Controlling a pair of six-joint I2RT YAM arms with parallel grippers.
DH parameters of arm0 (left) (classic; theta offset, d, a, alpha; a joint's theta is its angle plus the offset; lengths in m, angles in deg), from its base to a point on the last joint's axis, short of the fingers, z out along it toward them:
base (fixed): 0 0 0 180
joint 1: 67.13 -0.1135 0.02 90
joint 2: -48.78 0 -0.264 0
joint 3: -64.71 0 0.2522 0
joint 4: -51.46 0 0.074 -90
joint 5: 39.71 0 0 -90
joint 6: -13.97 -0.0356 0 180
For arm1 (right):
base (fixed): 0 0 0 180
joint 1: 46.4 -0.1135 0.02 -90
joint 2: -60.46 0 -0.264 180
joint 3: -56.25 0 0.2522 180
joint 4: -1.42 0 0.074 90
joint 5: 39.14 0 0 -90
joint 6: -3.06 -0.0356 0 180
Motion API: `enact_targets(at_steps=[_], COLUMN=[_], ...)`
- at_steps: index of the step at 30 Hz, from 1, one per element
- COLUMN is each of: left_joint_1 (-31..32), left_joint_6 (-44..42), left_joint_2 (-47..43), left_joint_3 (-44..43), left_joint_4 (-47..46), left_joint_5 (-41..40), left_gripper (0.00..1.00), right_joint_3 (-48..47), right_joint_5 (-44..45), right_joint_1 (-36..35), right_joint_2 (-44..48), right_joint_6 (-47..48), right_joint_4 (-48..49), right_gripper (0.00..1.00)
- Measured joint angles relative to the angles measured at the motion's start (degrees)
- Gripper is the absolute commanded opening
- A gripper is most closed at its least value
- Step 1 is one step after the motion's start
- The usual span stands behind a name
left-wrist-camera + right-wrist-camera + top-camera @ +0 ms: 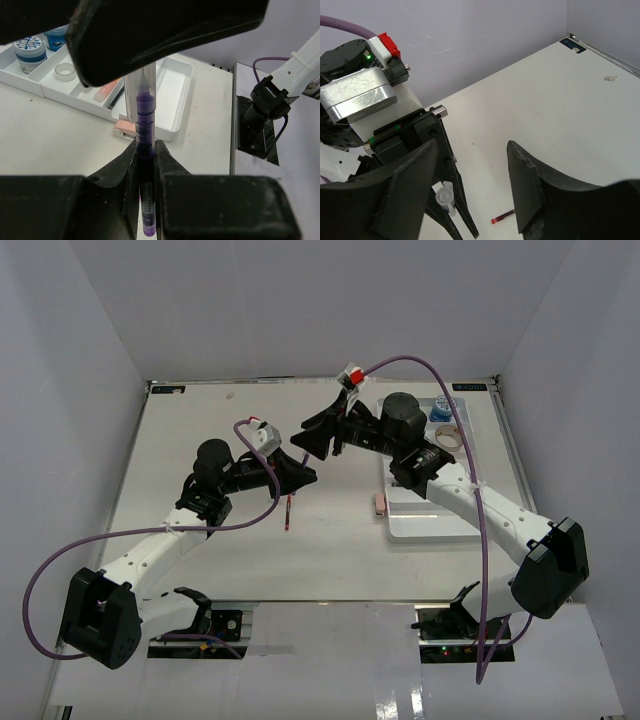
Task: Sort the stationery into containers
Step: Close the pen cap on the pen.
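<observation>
Two robot arms meet over a white table [200, 430] to the left of a divided white tray [176, 82], with one pen [288, 512] caught between them. The left gripper [295, 478] is clamped tight on the pen's dark barrel, well to the left of the tray, and the pen lies crosswise to the fingers. In the overhead view its long axis runs roughly parallel to the tray's long side. Its purple end points toward the near edge of the table, and its clear capped end pokes out on the far side of the fingers. The overhead view does not show whether the purple tip touches the table. The right gripper [472, 147] hangs just beyond the left one, also left of the tray. Its two fingers stand well apart with nothing between them, and the capped end of the pen is in its camera's view. Inside the tray, two round blue-and-white tubs [29, 50] sit at the far end in neighbouring compartments. A clear tape roll [65, 71] is just nearer, in a compartment of its own. A pale orange piece [106, 90] and a thin black pen [118, 97] lie further along in a long compartment. A pink stapler [379, 503] rests on the table just outside the tray, touching or nearly touching its left wall.
</observation>
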Motion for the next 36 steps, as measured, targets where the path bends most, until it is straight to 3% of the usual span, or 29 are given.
enact_targets(at_steps=[16, 21, 31, 36], left_joint_1=[0.0, 0.0, 0.0, 0.0], left_joint_6=[0.7, 1.3, 1.6, 1.6], left_joint_2=[0.0, 0.0, 0.0, 0.0], left_joint_3=[0.5, 0.6, 0.6, 0.6], left_joint_4=[-1.0, -1.4, -1.4, -0.1], left_joint_5=[-0.2, -0.3, -1.1, -1.1], left_gripper=[0.00, 0.00, 0.00, 0.00], right_joint_3=[0.0, 0.0, 0.0, 0.0], right_joint_5=[0.0, 0.0, 0.0, 0.4], right_joint_1=[-1.5, -1.7, -2.4, -2.7], right_joint_2=[-0.4, -0.6, -0.9, -0.9], right_joint_6=[0.0, -0.1, 0.0, 0.5], right_joint_4=[0.1, 0.1, -0.4, -1.8], right_gripper=[0.36, 0.32, 0.09, 0.08])
